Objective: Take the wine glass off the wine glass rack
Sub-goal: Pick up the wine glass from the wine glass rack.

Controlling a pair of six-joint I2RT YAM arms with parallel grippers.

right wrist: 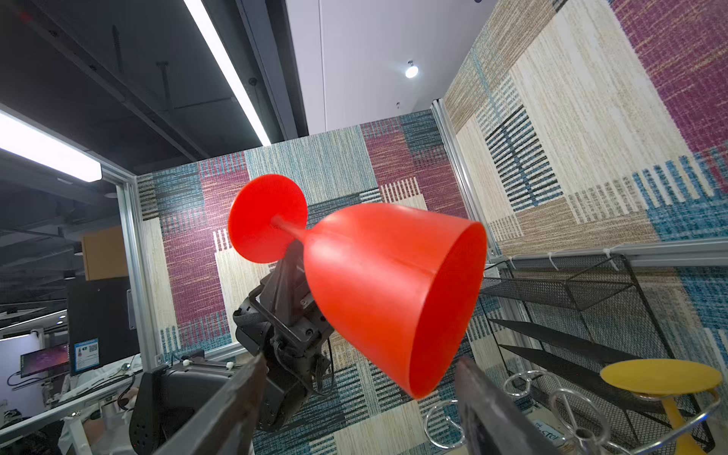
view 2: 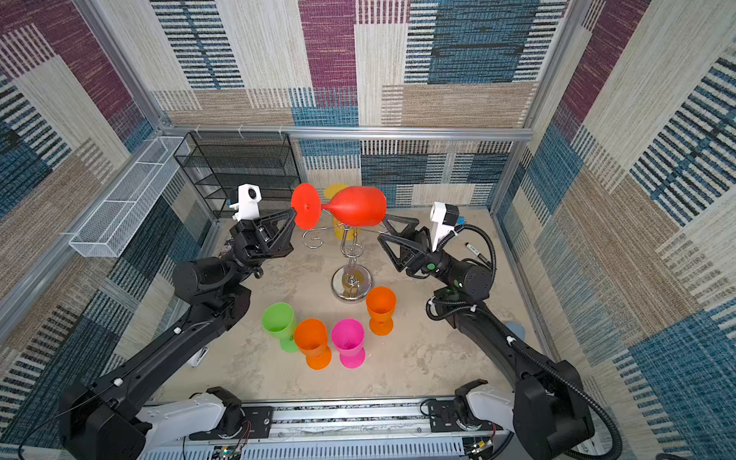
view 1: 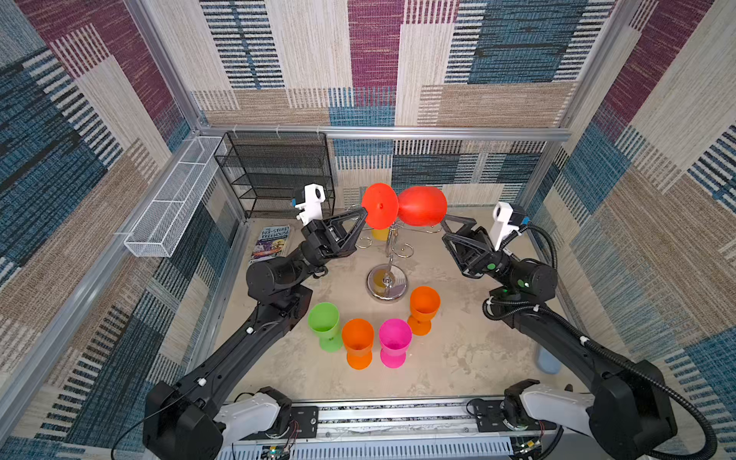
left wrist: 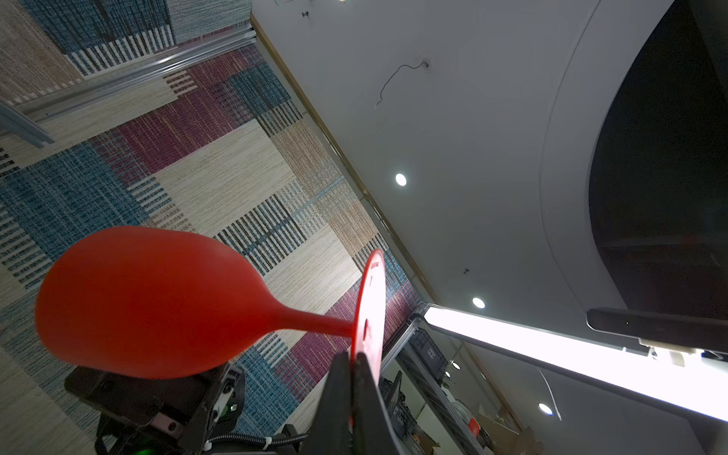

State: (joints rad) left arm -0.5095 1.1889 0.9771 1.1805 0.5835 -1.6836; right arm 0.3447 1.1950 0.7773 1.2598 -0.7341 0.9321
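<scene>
A red wine glass (view 1: 422,211) (view 2: 358,211) lies on its side in the air above the chrome wine glass rack (view 1: 387,284) (view 2: 352,284). My left gripper (view 1: 364,211) (view 2: 295,215) (left wrist: 356,356) is shut on the edge of its round foot. The bowl (left wrist: 149,299) points towards my right arm. My right gripper (view 1: 448,223) (view 2: 388,225) (right wrist: 361,360) is open just below the bowl's rim (right wrist: 433,378), and its fingers stand apart from it on either side. A yellow glass (view 2: 338,191) (right wrist: 658,376) hangs on the rack's far side.
Green (view 1: 324,322), orange (view 1: 358,342), pink (view 1: 394,340) and orange (view 1: 424,306) glasses stand upright in front of the rack. A black mesh shelf unit (view 1: 278,171) is at the back left, a white wire basket (view 1: 171,207) on the left wall, and a book (view 1: 273,241) by the shelf.
</scene>
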